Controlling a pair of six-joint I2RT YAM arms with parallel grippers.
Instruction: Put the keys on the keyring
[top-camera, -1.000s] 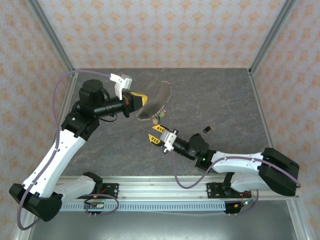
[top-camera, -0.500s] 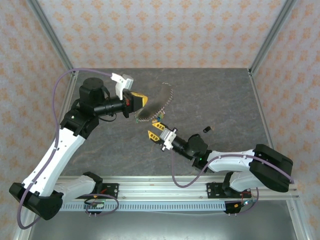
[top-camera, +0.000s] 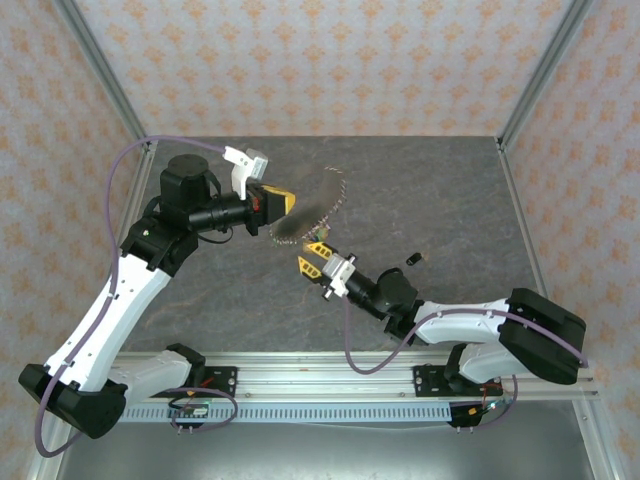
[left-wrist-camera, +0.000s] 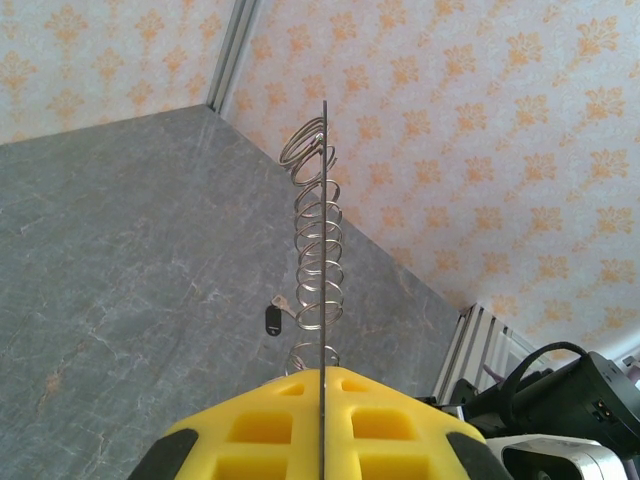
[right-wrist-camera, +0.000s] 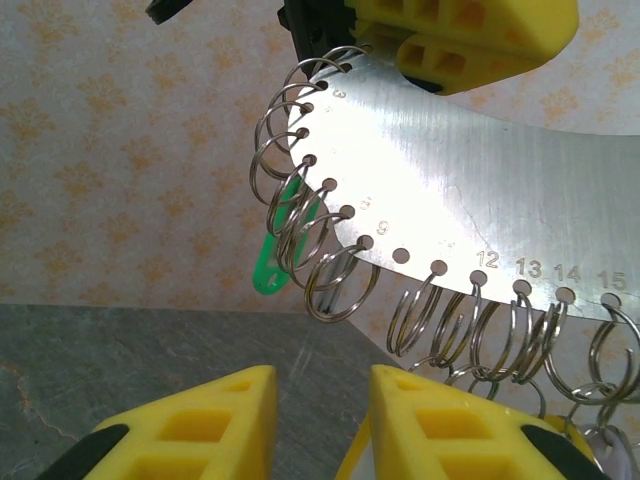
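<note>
Judging the keyring (right-wrist-camera: 480, 190) a thin, stiff, slick plate clamped edge-on between the fingers of my left gripper (left-wrist-camera: 323, 400), I'd take the light green key (right-wrist-camera: 268, 265), seemingly hooked on a loop (right-wrist-camera: 335, 285) just above my right gripper (right-wrist-camera: 322, 400), its fingers apart and empty, by its head.

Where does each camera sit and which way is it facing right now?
Top external: above and behind both arms, looking down on the table; left gripper shut on the keyring, right gripper open.
Left wrist: looks past its fingers along the keyring's edge toward the wall.
Right wrist: looks between its fingers at the keyring's face and a green key.
Both wrist views share the keyring.
</note>
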